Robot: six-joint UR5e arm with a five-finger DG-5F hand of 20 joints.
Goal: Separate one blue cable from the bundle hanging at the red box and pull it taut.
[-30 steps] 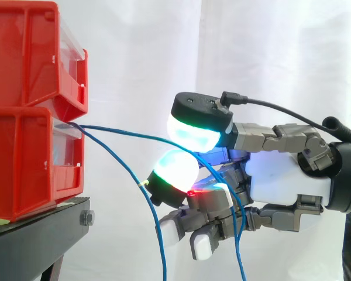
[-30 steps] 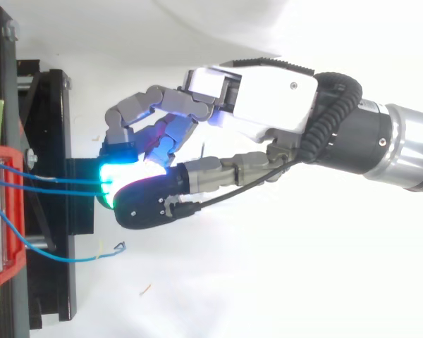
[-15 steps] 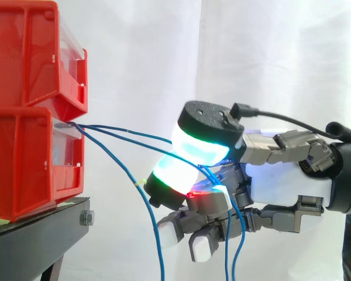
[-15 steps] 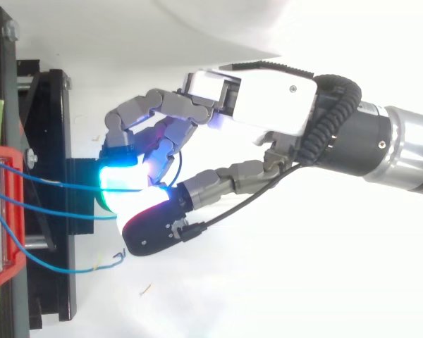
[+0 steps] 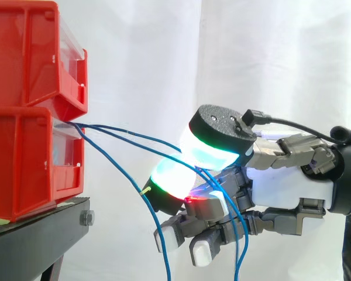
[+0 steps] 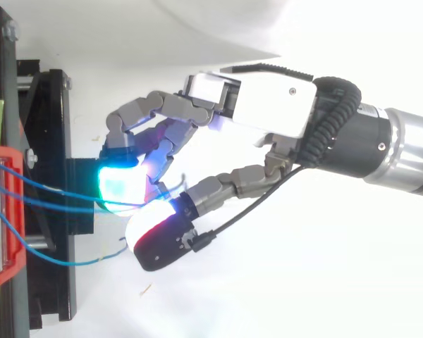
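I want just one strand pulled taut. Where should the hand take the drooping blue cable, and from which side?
Pinch the drooping cable on its sloping stretch between the red box and its pale band, coming from the side view's right and below. There it hangs clear of the other two cables, which the hand pinches higher up.

The hand (image 5: 284,184) comes in at the right, glowing pads closed together and pinching two blue cables (image 5: 134,136) that stretch across from the lower red bin (image 5: 29,164). A third cable (image 5: 143,190) drops steeply downward.
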